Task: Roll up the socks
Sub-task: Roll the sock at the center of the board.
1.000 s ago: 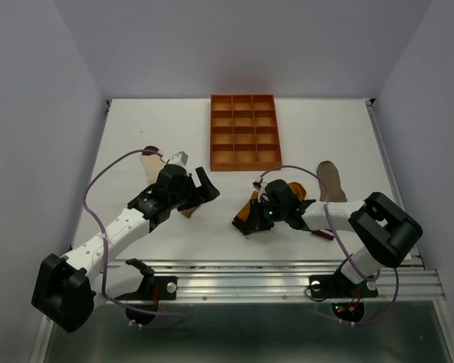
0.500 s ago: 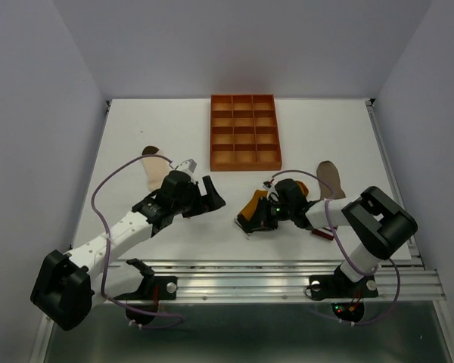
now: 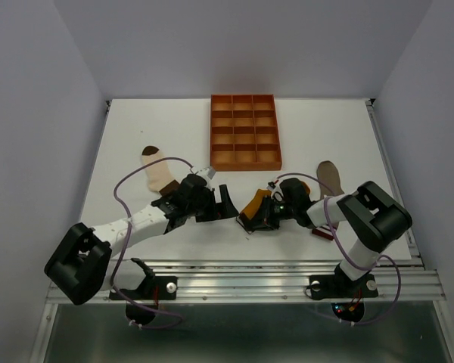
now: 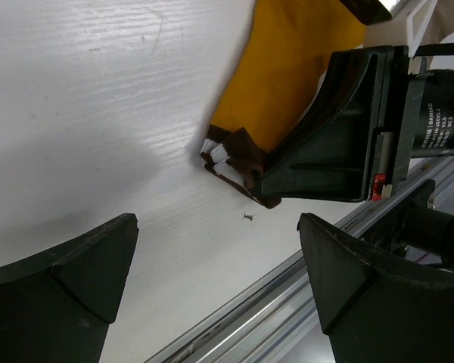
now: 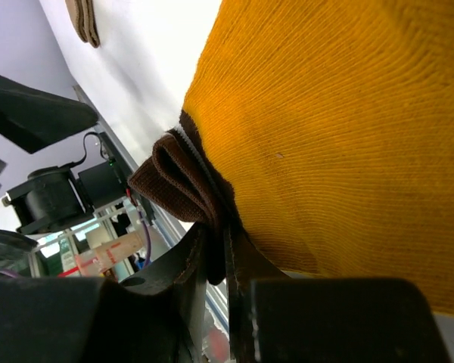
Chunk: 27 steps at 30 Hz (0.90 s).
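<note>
Mustard sock (image 5: 325,113), brown striped cuff (image 5: 183,184) bunched in right jaws.

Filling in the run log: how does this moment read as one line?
right gripper: jaws shut on mustard sock cuff | left gripper: jaws open, empty, facing that cuff | cream sock, taupe sock: flat, unrolled
</note>
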Each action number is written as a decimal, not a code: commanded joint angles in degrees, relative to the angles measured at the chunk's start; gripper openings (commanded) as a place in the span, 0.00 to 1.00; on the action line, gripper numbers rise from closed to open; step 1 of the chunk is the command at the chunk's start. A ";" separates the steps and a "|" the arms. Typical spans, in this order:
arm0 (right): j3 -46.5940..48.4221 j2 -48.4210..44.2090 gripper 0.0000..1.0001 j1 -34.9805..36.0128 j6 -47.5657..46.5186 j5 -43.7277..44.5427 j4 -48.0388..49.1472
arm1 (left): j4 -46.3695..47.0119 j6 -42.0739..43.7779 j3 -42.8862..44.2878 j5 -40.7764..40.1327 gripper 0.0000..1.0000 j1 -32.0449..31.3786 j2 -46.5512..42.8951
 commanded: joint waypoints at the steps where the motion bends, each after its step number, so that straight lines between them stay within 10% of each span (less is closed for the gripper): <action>1: -1.31 2.52 0.09 -1.03 -0.76 2.98 -2.37 | 5.91 1.49 -0.12 3.13 0.98 -1.27 3.47; 27: -1.57 4.37 0.09 -1.56 -1.99 1.75 -1.93 | 10.14 0.61 5.24 -1.34 0.59 -5.49 19.30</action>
